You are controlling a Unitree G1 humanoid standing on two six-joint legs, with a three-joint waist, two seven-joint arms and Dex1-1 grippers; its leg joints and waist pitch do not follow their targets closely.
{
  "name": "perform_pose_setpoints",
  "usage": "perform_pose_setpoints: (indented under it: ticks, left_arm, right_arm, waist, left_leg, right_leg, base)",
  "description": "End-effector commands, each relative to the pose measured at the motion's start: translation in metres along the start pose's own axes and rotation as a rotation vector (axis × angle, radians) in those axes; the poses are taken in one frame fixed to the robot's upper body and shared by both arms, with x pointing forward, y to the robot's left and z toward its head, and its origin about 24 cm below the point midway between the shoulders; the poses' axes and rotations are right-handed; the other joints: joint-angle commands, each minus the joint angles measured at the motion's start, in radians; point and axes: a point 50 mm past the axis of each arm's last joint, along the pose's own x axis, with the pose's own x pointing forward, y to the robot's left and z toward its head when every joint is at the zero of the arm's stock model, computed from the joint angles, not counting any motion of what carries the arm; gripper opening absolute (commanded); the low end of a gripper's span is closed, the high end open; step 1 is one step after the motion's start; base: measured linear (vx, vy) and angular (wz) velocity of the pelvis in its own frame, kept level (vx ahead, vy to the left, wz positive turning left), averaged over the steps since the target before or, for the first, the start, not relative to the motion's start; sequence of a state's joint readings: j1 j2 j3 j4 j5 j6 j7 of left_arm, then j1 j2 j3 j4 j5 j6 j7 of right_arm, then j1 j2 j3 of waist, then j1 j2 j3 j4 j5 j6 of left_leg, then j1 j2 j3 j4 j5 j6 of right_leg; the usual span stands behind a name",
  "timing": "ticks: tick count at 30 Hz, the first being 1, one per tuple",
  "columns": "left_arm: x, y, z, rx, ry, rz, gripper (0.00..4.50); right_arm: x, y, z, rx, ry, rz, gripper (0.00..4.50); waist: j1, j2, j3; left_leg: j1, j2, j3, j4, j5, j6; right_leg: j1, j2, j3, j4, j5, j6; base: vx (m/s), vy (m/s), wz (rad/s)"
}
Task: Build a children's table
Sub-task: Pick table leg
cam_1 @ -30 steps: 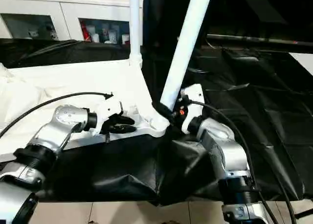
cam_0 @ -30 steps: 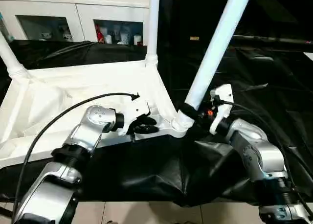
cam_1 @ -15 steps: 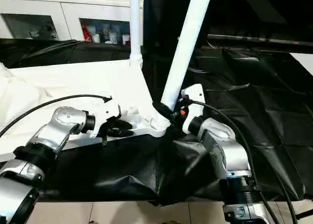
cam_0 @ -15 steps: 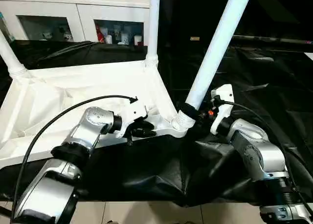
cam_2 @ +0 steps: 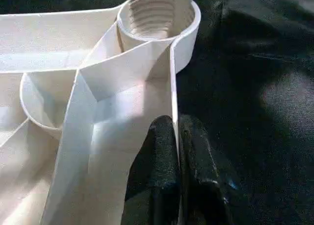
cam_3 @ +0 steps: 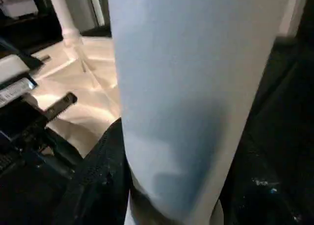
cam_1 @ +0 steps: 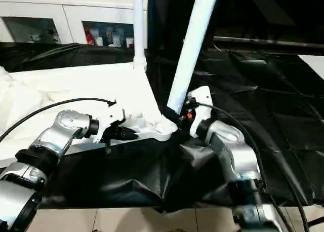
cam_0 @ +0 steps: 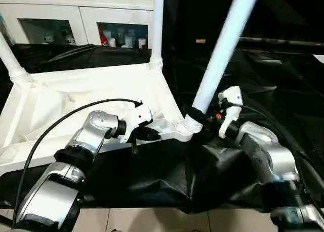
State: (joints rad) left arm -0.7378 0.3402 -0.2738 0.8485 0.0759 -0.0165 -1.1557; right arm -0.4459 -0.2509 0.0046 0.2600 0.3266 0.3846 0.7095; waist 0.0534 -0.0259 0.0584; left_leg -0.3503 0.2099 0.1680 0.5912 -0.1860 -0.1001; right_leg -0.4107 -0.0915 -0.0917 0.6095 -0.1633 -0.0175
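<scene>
Judging progress, I saw two long white cylindrical legs (cam_0: 158,24) standing in the upturned white plastic tabletop (cam_0: 91,98) on the black-draped bench (cam_0: 283,85), my left pincer (cam_2: 177,151) pinching its rim, my right pincer (cam_1: 177,116) clasping a third tilted leg (cam_0: 223,52) at its socket, a fourth unseated.

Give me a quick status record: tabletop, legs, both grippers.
tabletop: upside down on the black sheet, ribs up
legs standing: two, at the far corners
tilted leg: leaning, foot at the near right socket
left gripper: shut on the tabletop's near edge wall, one finger each side, beside an empty threaded socket
right gripper: closed around the tilted leg's lower end
background: white cabinet
</scene>
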Motion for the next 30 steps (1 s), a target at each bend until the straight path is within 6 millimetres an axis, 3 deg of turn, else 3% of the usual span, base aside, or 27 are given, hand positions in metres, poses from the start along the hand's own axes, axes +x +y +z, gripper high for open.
perform_pose_setpoints:
  ticks: [1,5,8,10,23,30]
  left_arm:
    - [-0.002,-0.002,-0.010,-0.015,0.060,-0.013,0.00]
    - [-0.004,-0.002,-0.006,-0.024,0.038,-0.005,0.00]
    - [-0.003,-0.004,-0.003,-0.016,0.022,-0.008,0.00]
    - [-0.003,-0.005,-0.003,-0.011,0.022,-0.010,0.00]
    - [-0.002,-0.011,-0.003,0.000,0.022,-0.040,0.00]
    - [-0.003,-0.011,-0.003,0.000,0.025,-0.042,0.00]
  right_arm:
    - [0.000,-0.003,0.004,0.011,-0.002,0.016,1.91]
    - [0.008,-0.004,-0.004,0.031,0.087,0.088,1.91]
    - [0.013,-0.006,-0.006,0.016,0.120,0.101,1.91]
    - [0.017,-0.007,-0.004,0.000,0.135,0.113,1.91]
    - [0.028,-0.016,-0.005,-0.016,0.159,0.102,1.91]
    - [0.030,-0.018,-0.011,0.020,0.156,0.102,1.91]
  waist:
    - [0.003,0.008,-0.069]
    - [-0.001,0.002,-0.070]
    - [-0.001,0.002,-0.070]
    - [0.000,-0.005,-0.072]
    - [0.000,-0.007,-0.073]
    - [-0.007,-0.005,-0.072]
  left_leg:
    - [-0.002,0.011,0.001,-0.071,-0.247,0.019]
    - [-0.005,0.014,0.003,-0.070,-0.227,0.024]
    - [-0.003,0.014,0.004,-0.068,-0.216,0.026]
    - [-0.004,0.015,0.005,-0.067,-0.193,0.031]
    - [-0.005,0.016,0.008,-0.065,-0.172,0.036]
    - [-0.004,0.016,0.006,-0.068,-0.212,0.026]
  right_leg:
    - [0.058,-0.049,0.047,-0.089,-0.351,-0.163]
    - [0.060,-0.048,0.046,-0.082,-0.304,-0.192]
    - [0.059,-0.050,0.047,-0.081,-0.310,-0.191]
    - [0.060,-0.050,0.048,-0.077,-0.284,-0.193]
    - [0.058,-0.050,0.050,-0.070,-0.249,-0.208]
    - [0.058,-0.049,0.048,-0.077,-0.302,-0.193]
  base:
    - [0.000,0.000,0.00]
    - [0.000,0.000,0.00]
    - [0.000,0.000,0.00]
    - [0.000,0.000,0.00]
    - [0.000,0.000,0.00]
    - [0.000,0.000,0.00]
